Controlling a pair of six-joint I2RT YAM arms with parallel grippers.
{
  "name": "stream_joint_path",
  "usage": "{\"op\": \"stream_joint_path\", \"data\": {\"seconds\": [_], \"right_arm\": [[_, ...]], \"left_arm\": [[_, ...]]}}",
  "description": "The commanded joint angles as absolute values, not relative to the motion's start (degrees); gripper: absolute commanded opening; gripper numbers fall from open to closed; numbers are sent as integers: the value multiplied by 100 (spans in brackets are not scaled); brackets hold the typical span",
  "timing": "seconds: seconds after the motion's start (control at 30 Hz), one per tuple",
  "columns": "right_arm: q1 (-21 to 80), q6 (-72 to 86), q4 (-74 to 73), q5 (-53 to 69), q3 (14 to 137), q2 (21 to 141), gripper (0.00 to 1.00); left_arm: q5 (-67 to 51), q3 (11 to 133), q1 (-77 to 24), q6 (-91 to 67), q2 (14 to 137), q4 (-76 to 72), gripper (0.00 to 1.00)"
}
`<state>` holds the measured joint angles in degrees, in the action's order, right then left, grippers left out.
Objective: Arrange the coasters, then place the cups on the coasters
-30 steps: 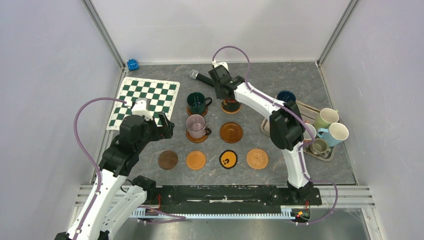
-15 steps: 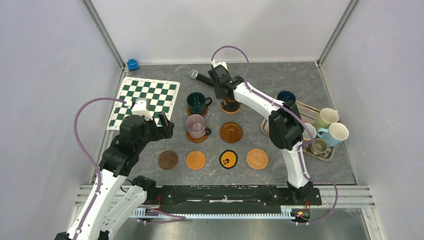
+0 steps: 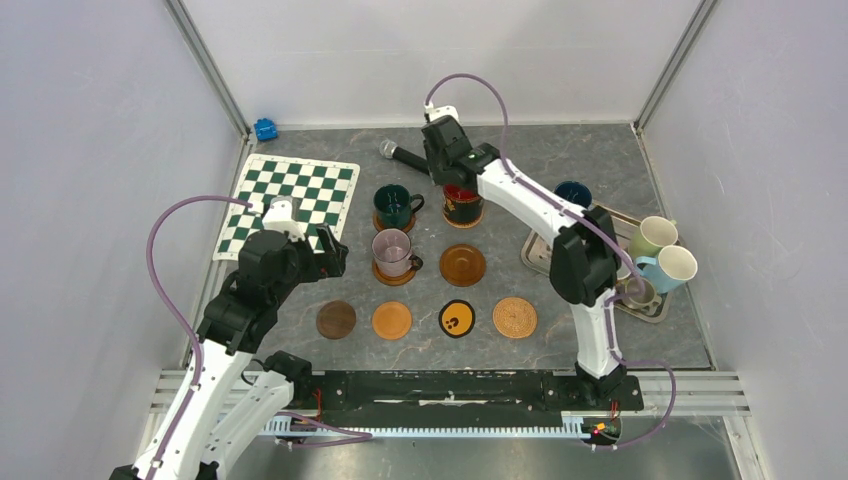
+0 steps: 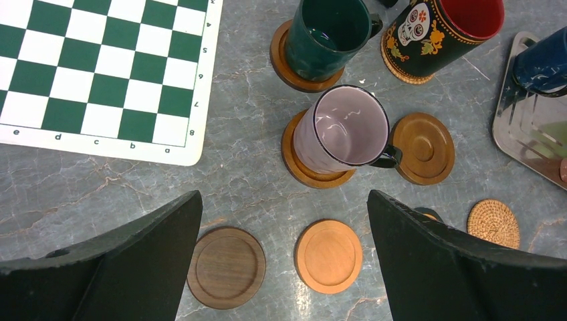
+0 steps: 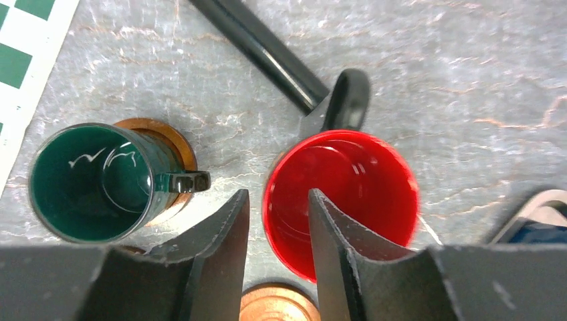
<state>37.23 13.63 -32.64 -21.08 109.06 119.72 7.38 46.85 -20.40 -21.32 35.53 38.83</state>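
right pincer (image 5: 277, 194) parted narrowly, just above the black skull-painted mug with red inside (image 5: 354, 187), not pinching. it sits on a tan woven round coaster (image 4: 394, 67) near the table (image 3: 600, 160) far edge, beside the dark green mug (image 5: 87, 180). left pincer (image 4: 284, 195) gapes wide.

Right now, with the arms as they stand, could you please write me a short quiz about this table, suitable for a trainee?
1. True or false: the left gripper is open and empty.
2. How many coasters carry no cup?
3. Which cup is the right gripper just above? A) the green cup B) the red-inside cup C) the glass cup
Key: 1 true; 2 five; 3 B.
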Motion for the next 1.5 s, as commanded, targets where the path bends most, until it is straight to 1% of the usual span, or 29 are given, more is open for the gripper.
{"op": "stream_joint_path", "data": {"seconds": [0.0, 0.17, 0.33, 0.47, 0.6, 0.73, 0.97, 1.13, 1.47], "right_arm": [[3493, 1026, -3092, -2292, 10736, 10893, 41], [3201, 503, -3070, -2840, 9859, 10088, 41], [2545, 503, -3080, -2975, 8898, 9399, 42], [2022, 814, -3087, -2990, 8171, 9055, 43], [1545, 882, -2999, -2903, 7676, 9066, 44], [1215, 547, -2787, -2480, 7613, 9284, 43], [1020, -68, -2591, -1683, 8074, 9828, 44], [911, -134, -2694, -1755, 8327, 10265, 45], [791, -105, -2524, -1724, 8166, 10597, 41]], "left_arm": [[798, 4667, -2073, -1773, 3478, 3718, 100], [769, 4669, -2069, -1766, 3510, 3717, 100], [766, 4674, -2074, -1773, 3506, 3719, 100], [785, 4667, -2072, -1775, 3512, 3709, 100], [776, 4658, -2074, -1769, 3507, 3717, 100], [793, 4654, -2067, -1775, 3519, 3719, 100], [840, 4662, -2074, -1775, 3583, 3729, 100], [834, 4676, -2074, -1784, 3623, 3729, 100], [848, 4667, -2074, -1793, 3600, 3753, 100]]}}
